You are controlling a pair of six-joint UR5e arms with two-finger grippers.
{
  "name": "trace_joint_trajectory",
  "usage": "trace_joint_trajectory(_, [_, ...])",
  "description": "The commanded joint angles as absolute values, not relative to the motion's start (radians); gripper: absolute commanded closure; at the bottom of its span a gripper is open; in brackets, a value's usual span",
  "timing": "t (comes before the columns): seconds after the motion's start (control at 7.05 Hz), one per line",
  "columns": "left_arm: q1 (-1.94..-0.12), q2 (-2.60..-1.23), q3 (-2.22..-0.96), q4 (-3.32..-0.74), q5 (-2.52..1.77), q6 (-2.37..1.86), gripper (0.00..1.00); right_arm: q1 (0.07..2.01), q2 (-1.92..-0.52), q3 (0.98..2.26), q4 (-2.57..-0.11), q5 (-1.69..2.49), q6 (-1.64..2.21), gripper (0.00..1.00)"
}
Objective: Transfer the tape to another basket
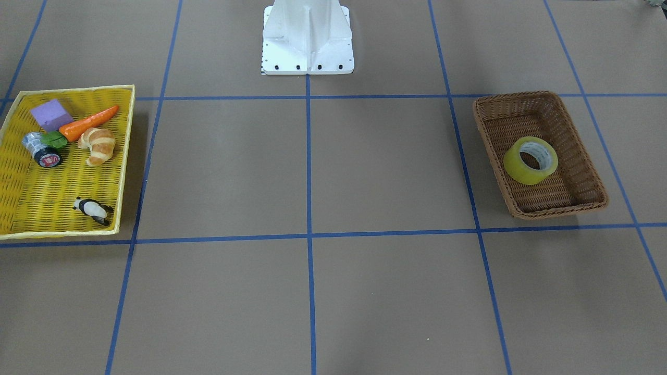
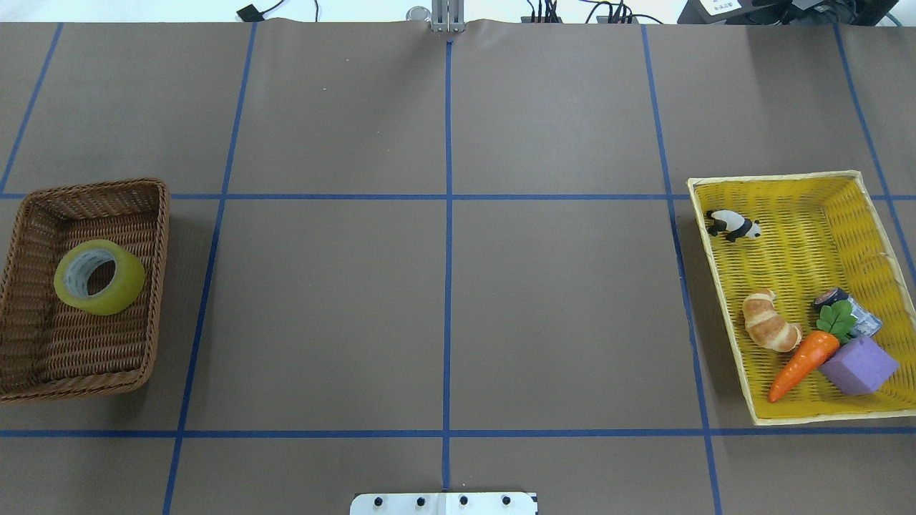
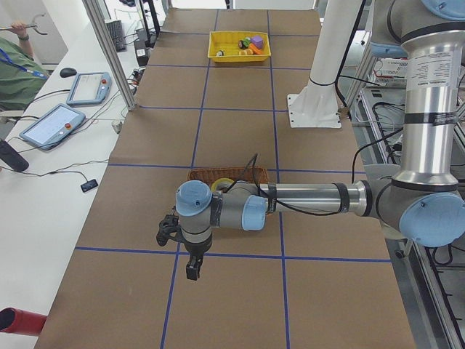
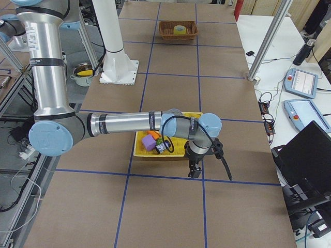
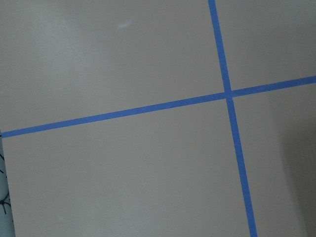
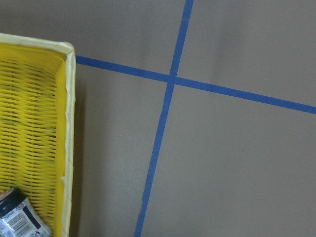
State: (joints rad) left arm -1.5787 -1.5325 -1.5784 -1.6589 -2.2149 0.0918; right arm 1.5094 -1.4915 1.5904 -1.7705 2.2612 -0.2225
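Seemingly finished, with tape (image 2: 127,286) lying tilted inside basket (image 2: 159,236) at overhead frame's left; hold left gripper (image 3: 192,270) and right gripper (image 4: 195,170) well clear. Impossible to tell whether clenched or released.

Basket (image 2: 152,286) in all 4 exterior views

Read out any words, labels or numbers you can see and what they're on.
No text is readable.
Small silver cylinder with a black end: red-and-white logo and printed wrap, too blurred.
White tag at the overhead view's top edge: too small.
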Motion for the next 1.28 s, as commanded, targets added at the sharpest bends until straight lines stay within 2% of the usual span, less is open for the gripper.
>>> trace_joint_trajectory(0.0, [-1.578, -1.537, -1.588, -1.664, -2.262, -0.074, 0.01, 1.508, -1.497, 1.583, -1.709, 2.304, -0.126, 0.00])
trace_joint_trajectory(1.14, [-1.575, -1.539, -1.588, -1.669, -2.318, -0.081, 0.01, 1.509, -1.502, 1.580, -1.666, 2.352, -0.100, 0.00])
